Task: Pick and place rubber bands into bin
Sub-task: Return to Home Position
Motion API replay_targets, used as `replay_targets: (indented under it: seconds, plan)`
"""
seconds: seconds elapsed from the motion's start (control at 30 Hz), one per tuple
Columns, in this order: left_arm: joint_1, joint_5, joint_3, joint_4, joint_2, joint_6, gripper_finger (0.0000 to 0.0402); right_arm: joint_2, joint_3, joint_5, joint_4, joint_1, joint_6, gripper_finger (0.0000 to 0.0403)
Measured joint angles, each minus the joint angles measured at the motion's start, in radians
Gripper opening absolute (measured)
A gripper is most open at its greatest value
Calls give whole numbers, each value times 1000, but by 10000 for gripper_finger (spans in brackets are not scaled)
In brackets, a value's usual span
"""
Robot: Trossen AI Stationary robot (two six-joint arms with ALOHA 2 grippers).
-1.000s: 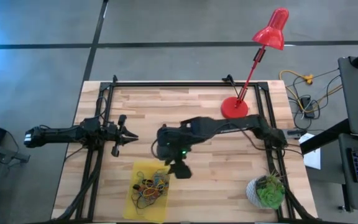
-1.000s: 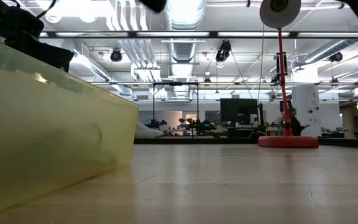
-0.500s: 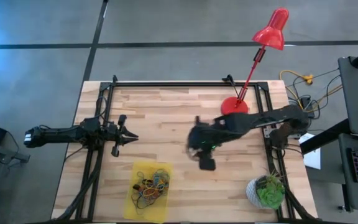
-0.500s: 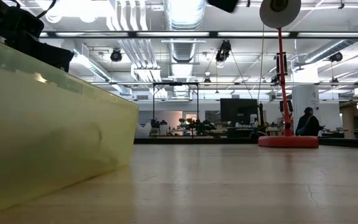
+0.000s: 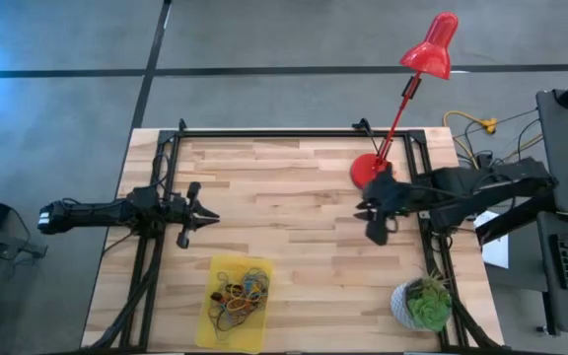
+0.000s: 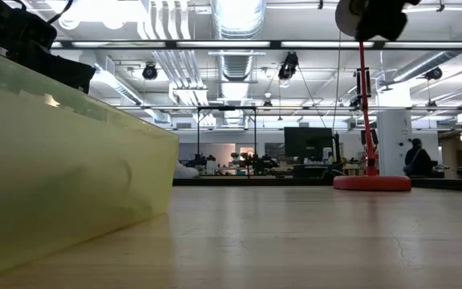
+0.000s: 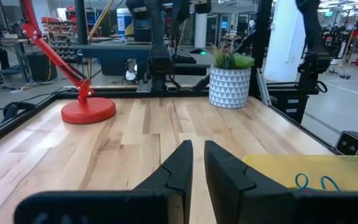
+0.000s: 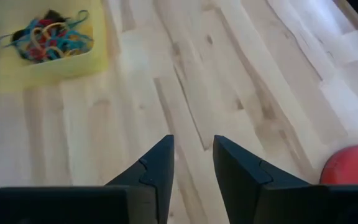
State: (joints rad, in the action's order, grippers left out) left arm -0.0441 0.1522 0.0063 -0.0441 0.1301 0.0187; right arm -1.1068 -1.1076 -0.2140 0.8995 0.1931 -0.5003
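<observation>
The yellow bin [image 5: 215,333] stands near the table's near edge, left of the middle. A heap of coloured rubber bands [image 5: 237,296] lies in it, which the right wrist view also shows [image 8: 45,34]. My right gripper [image 5: 375,235] hangs over bare wood toward the table's right side, near the lamp base. It slants down, and its fingers [image 8: 193,152] are open with nothing between them. My left gripper [image 5: 213,218] waits at the table's left, level and shut [image 7: 196,152]. The bin's corner [image 7: 303,169] lies beside it.
A red desk lamp stands on its round base [image 5: 371,170] at the far right. A potted green plant [image 5: 422,304] sits at the near right corner. Black frame rails [image 5: 294,132] run along the table's edges. Bare wood lies between the bin and the lamp.
My right gripper has drawn back from over the bin's far right corner toward the table's right edge and a little toward the far edge, turning as it went. The bin and its rubber bands have stayed in place.
</observation>
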Motion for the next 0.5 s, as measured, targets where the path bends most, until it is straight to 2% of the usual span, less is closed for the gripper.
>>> replay_targets:
  seconds: [0.27,0.5]
  plan:
    - [0,0,0,0,-1,0,26,196,101,5,0,1,2,96]
    - [0,0,0,0,-1,0,26,274,120,5,1,1,2,88]
